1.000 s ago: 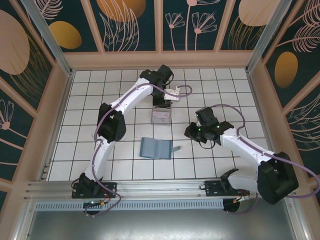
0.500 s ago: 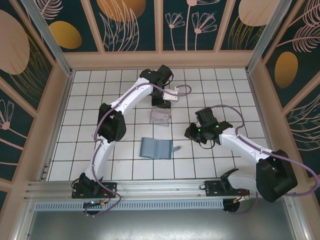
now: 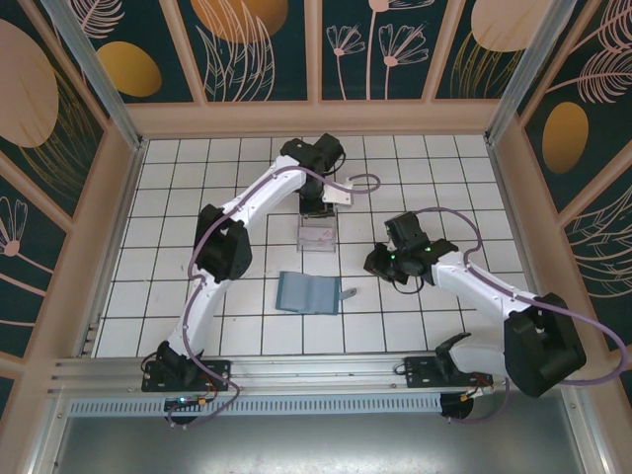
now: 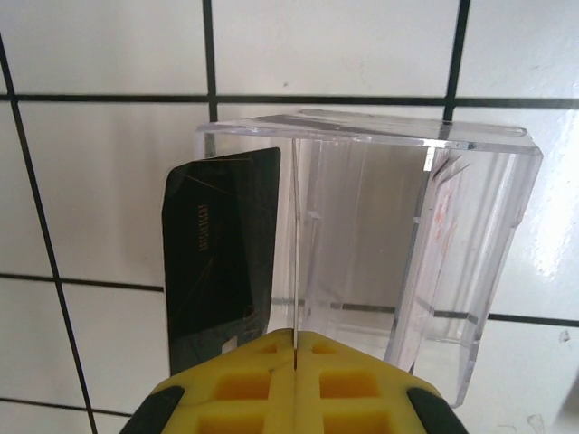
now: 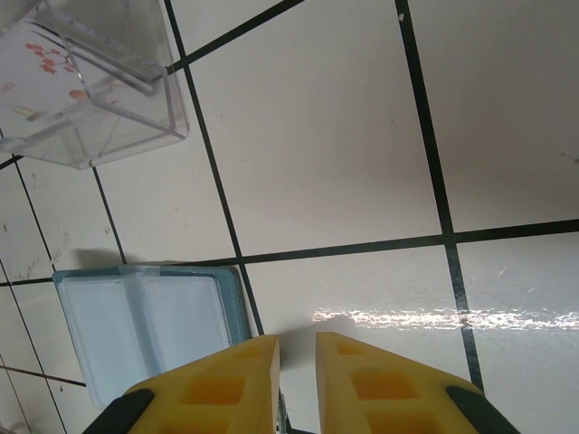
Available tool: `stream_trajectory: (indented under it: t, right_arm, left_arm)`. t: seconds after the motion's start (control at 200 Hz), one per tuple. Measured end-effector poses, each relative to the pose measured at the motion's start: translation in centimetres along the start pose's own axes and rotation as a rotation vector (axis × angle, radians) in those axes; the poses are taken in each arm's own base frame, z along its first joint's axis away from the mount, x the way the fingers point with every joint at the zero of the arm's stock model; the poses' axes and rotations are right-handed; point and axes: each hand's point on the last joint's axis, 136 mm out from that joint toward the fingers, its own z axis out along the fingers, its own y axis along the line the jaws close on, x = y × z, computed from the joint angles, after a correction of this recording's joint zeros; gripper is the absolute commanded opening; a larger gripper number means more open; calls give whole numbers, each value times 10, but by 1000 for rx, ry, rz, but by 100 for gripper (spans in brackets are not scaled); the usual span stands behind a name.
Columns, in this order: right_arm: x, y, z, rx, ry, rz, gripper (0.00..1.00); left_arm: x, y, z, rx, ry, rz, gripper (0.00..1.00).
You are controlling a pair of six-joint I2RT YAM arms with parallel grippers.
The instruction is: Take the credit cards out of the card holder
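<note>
The black credit card [image 4: 222, 262] stands at the clear box's [image 4: 407, 253] left side, its lower edge hidden behind the left gripper [image 4: 294, 339], whose fingers are pressed together. The card holder [image 3: 308, 293] lies open on the white tiled floor [image 3: 197, 178], near the right gripper [image 5: 297, 348], which is narrowly parted. Teal leaf-patterned walls [image 3: 267, 49] surround the floor.

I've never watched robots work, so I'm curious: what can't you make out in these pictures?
Left wrist view: the black card has its lower edge behind the shut left gripper; whether it is gripped is unclear.
Top view: the card holder is too small to show any cards inside.
Top view: the grey piece beside it is too small to identify.
</note>
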Motion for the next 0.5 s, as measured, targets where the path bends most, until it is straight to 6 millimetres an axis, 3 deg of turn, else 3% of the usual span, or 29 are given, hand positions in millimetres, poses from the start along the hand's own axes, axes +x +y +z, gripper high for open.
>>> stream_trajectory:
  t: [0.27, 0.5]
  right_arm:
    - [0, 0, 0, 1, 1, 1, 19]
    - [0, 0, 0, 0, 1, 1, 19]
  left_arm:
    - [-10, 10, -2, -60, -5, 15, 32]
    - [-17, 31, -6, -155, -24, 14, 39]
